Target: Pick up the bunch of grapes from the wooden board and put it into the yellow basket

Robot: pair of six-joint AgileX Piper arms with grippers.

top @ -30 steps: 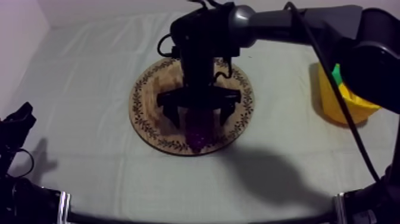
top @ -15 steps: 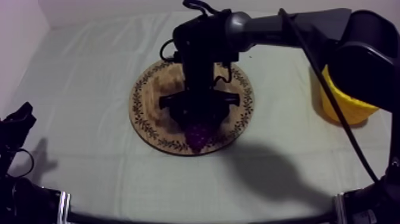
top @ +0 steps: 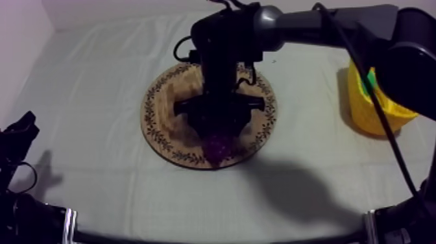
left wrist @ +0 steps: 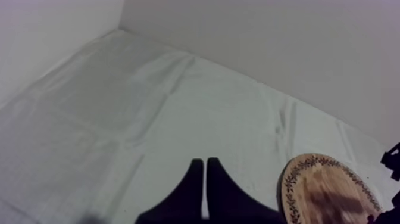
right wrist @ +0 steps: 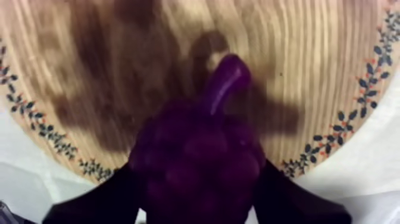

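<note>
Over the table, a grey-white cloth, spread wide, creased in faint straight fold lines. Then a dark shadow across its near part, right of centre, and a smaller shadow at the near left. Behind, a pale wall along the far edge, another at the left, meeting in 1 corner. Far right, something green, kind unclear.

A round wooden board is shown, its grain fine and straight, its finish matt. At its 6 o'clock, a bunch of grapes is seen, smooth with a faint plastic sheen. Matt, creased cloth is spread beneath. A matt yellow basket is set at 3 o'clock.
</note>
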